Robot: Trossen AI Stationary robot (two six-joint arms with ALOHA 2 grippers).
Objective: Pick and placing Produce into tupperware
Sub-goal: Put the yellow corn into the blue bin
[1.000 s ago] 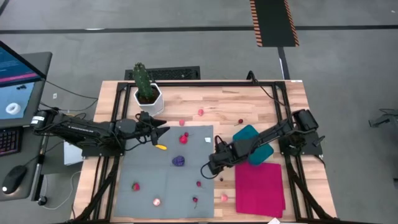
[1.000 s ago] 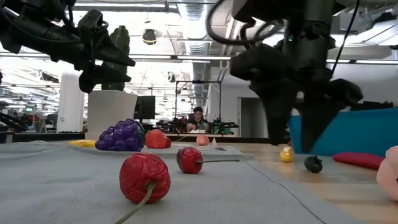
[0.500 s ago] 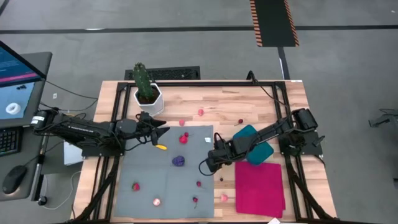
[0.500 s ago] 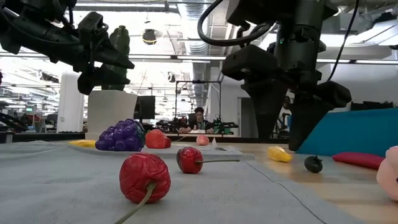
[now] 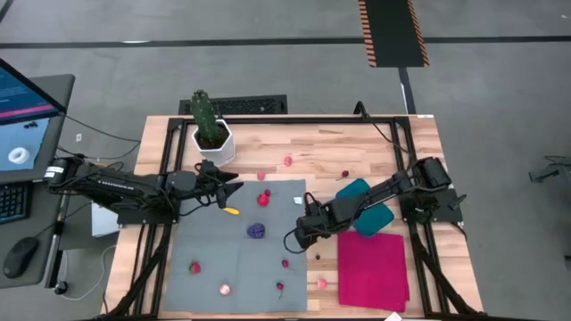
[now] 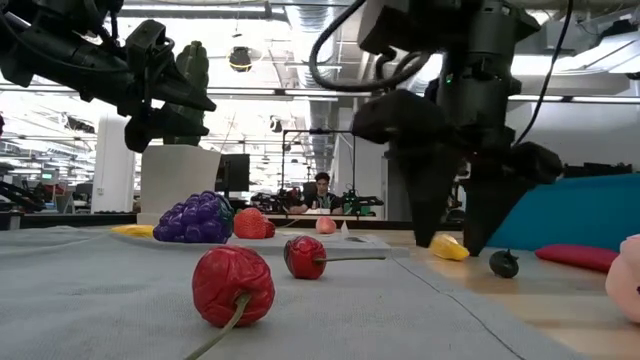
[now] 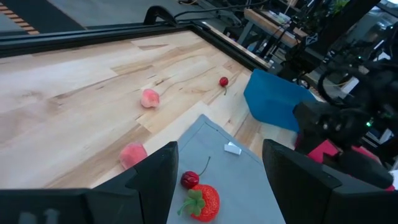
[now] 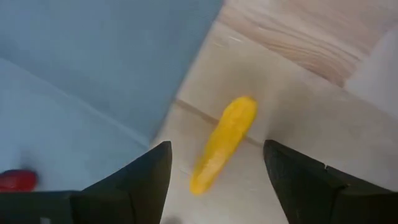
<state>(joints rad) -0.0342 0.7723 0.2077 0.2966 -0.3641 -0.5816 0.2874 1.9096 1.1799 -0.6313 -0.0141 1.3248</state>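
A small yellow fruit [image 8: 224, 144] lies on the bare wood just off the grey mat's [image 5: 214, 250] right edge. My right gripper [image 8: 217, 180] points down over it, open, one finger on either side and clear of it; the low view shows the gripper [image 6: 452, 238] and the fruit [image 6: 447, 247] the same way. The teal tupperware [image 5: 359, 191] stands just right of that arm. More produce lies around: purple grapes [image 5: 257, 230], a strawberry [image 5: 265, 198], cherries and pink pieces. My left gripper [image 5: 236, 188] hangs open above the mat's far left part.
A magenta cloth [image 5: 373, 267] lies near the tupperware at the front right. A cactus in a white pot [image 5: 211, 134] stands at the far left corner. A dark cherry [image 6: 503, 263] sits close to the right gripper. Black frame rails run along the table's edges.
My right gripper has crept slightly toward the table's left edge and a little down, so that its fingers hang lower around the yellow fruit, staying open. The yellow fruit has shifted and turned a little; the other produce has stayed where it was.
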